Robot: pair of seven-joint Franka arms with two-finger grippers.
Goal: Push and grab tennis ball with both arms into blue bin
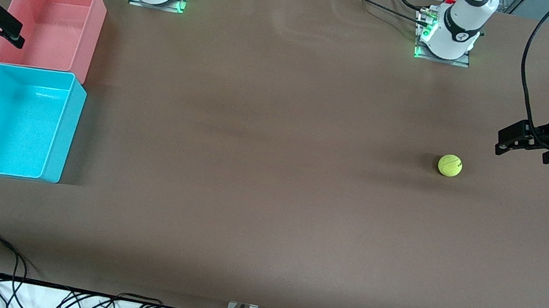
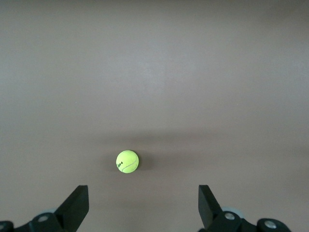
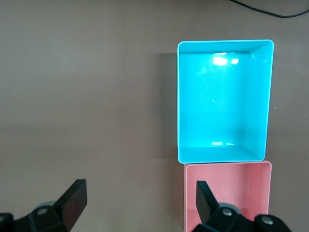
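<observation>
While the right pincer [image 1: 5, 28] hangs with its two fingers spread apart and nothing between them at the right arm's end of the tabletop [image 1: 258, 185], over the outer edge of the pink bin [image 1: 50, 24], that arm looks to be waiting. Its wrist view shows the same open jaws with one finger above bare tabletop and the other over the pink bin, the blue bin farther ahead on the right. Touching the pink bin, and nearer to the front camera than it, sits the blue bin [image 1: 20, 122], open-topped and with nothing inside that shows.

Well apart from both bins, toward the left arm's end, the tennis ball [image 1: 450, 165] rests alone on the tabletop, free on all sides. By the look of it, it is light, springy and fuzzy: the felt should give the fingers good friction, but a round ball on a flat surface will roll at the slightest nudge, so a push needs to pass squarely through its middle or it will veer off. For a grab, the fingers should close across its widest part, at mid-height, one on each side.

Above the tabletop near the ball hangs the left pincer [image 1: 525, 141], likewise open and holding nothing. In the left wrist view the ball [image 2: 127, 162] lies ahead of the spread fingers [image 2: 77, 205], closer to one than the other, so it is not yet centred for a push or a grip.
</observation>
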